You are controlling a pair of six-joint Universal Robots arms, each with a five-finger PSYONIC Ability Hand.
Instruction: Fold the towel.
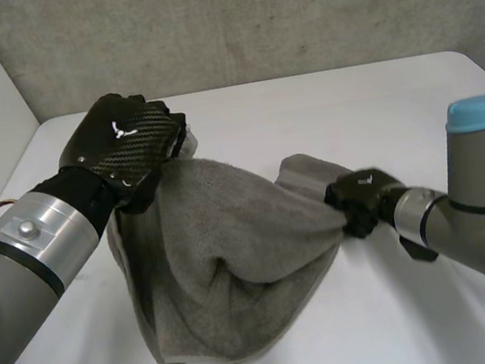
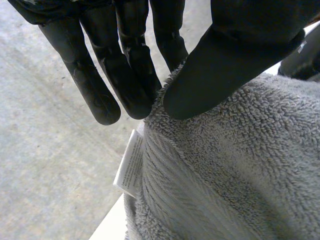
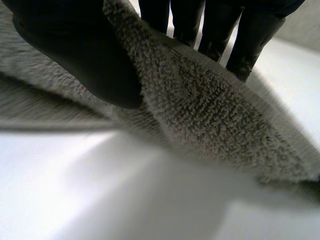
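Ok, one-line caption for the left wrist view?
Left hand pinches an edge of the grey towel, thumb against fingers, near its white label.

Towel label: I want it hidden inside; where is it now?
In the left wrist view, the white label hangs off the towel edge, just past the left hand fingertips.

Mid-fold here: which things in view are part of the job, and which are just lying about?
Job: grey towel; left hand pinching its edge near the label; right hand pinching another edge.
Just there: white table; concrete wall.
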